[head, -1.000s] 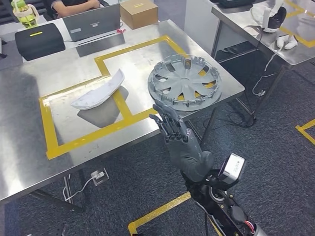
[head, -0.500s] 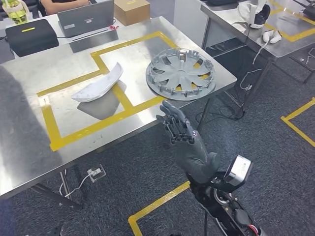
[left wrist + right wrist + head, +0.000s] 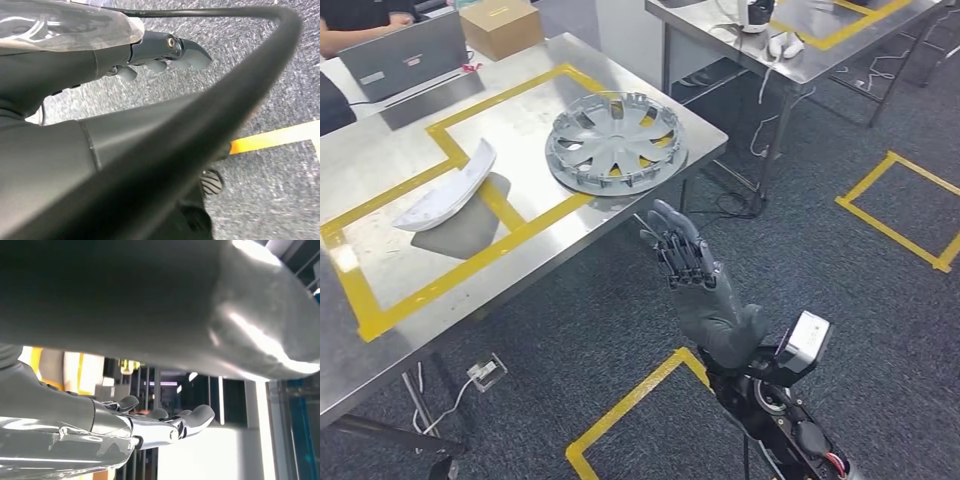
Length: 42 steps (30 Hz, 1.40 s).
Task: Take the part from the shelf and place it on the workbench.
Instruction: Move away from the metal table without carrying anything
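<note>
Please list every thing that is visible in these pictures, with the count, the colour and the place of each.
wheel cover: one, silver grey, on the workbench near its right corner
curved panel: one, white, on the workbench, across a yellow tape line
workbench: one, steel, marked with yellow tape
laptop: one, grey, at the far edge
cardboard box: one, brown, beside the laptop
second table: one, steel, far right
floor tape: yellow lines on dark carpet
person: one, dark sleeve, behind the laptop
right hand: grey, fingers straight, holding nothing, below the table edge
left hand: dark, over the carpet

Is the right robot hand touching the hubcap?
Apart. In the head view the right robot hand hangs off the table edge, with carpet showing between it and the hubcap.
</note>
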Each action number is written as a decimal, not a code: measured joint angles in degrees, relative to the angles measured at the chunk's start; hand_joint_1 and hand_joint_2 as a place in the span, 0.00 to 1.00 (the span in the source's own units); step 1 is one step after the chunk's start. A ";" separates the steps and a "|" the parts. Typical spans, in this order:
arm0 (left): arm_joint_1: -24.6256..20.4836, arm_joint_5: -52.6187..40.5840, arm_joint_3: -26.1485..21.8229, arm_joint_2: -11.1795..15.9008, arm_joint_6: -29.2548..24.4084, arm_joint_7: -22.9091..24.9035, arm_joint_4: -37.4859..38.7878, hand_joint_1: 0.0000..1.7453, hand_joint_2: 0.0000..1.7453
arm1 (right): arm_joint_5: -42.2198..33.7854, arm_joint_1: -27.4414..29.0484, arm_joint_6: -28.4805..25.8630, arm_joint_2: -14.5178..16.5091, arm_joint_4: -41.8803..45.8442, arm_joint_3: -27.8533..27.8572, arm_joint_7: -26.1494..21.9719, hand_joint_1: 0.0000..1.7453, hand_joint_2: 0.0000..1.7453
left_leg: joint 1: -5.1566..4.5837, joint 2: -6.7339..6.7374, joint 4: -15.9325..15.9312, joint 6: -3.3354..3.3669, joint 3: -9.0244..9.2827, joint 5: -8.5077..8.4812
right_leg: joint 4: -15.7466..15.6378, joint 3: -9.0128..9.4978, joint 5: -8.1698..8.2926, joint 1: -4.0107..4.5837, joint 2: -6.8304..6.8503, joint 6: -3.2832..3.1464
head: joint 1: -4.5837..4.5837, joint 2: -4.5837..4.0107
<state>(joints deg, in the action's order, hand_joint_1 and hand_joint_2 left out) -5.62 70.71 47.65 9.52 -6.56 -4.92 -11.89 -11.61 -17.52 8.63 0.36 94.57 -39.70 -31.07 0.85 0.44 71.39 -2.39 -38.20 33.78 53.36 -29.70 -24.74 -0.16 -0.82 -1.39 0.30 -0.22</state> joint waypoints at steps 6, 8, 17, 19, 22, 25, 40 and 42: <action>0.07 0.01 0.00 0.20 0.05 -0.03 0.00 0.00 0.00 | -0.08 0.04 -0.16 -0.07 -0.02 0.28 0.00 0.00 0.00 | 0.90 -3.80 -15.93 0.02 6.75 -8.49 | 1.19 -1.02 -0.03 -0.07 -4.24 1.19 | 1.12 0.00; 0.01 0.03 0.00 0.15 0.12 -0.04 0.00 0.00 0.00 | -0.11 0.12 -0.33 -0.13 0.03 0.56 0.01 0.00 0.00 | 0.87 -3.70 -16.62 0.54 6.84 -8.22 | 1.42 -1.74 0.18 -0.20 -5.43 1.89 | 0.93 0.00; 0.10 0.46 -0.02 0.28 0.22 -0.40 0.00 0.00 0.00 | -0.53 0.85 -0.78 -0.63 0.24 1.93 -0.01 0.00 0.00 | 0.25 2.28 -16.93 2.45 7.10 -8.27 | 17.66 -8.71 -6.77 -0.41 0.54 3.18 | -1.68 0.00; -0.01 0.67 -0.02 0.28 0.22 -0.49 0.00 0.00 0.00 | -0.58 0.84 -0.55 -0.67 0.30 2.22 -0.10 0.00 0.00 | 0.06 3.41 -16.94 2.32 7.41 -8.11 | 9.26 -4.34 -2.98 -0.12 2.20 2.61 | -2.20 0.00; -0.07 0.92 -0.02 0.29 0.21 -0.62 0.00 0.00 0.00 | -0.63 0.78 -0.34 -0.67 0.40 2.55 -0.30 0.00 0.00 | -0.35 4.97 -16.84 1.82 7.58 -7.97 | 1.87 -0.68 -1.29 0.81 4.46 1.64 | -2.63 0.00; -0.20 1.04 -0.02 0.33 0.19 -0.63 0.00 0.00 0.00 | -0.71 0.87 -0.31 -0.70 0.46 2.68 -0.39 0.00 0.00 | -0.33 5.32 -16.48 1.00 7.63 -7.53 | 1.27 -0.58 -0.63 0.59 2.71 0.74 | -2.48 0.00; -0.09 1.06 -0.01 0.69 -0.17 -0.63 -0.01 0.00 0.00 | -0.59 1.04 -0.30 -0.72 0.54 2.79 -0.43 0.00 0.00 | 0.64 -2.79 -16.85 1.41 7.22 -8.34 | 1.68 -2.73 0.77 0.19 -5.85 1.70 | 0.09 0.00; -0.11 0.96 -0.02 0.69 -0.14 -0.63 -0.02 0.00 0.00 | -0.57 1.13 -0.40 -0.74 0.65 2.98 -0.40 0.00 0.00 | 0.78 -1.36 -17.18 2.14 7.32 -8.50 | 5.06 -4.47 -1.36 0.21 -3.50 2.30 | -0.54 0.00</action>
<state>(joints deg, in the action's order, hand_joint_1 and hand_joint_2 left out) -5.73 71.67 47.63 10.21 -6.70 -5.55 -11.91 -12.17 -16.39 8.23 -0.38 95.22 -36.72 -31.47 1.63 -0.93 54.21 -0.25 -30.88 25.28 58.42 -34.17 -26.10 0.05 -4.32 0.90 -0.24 -0.22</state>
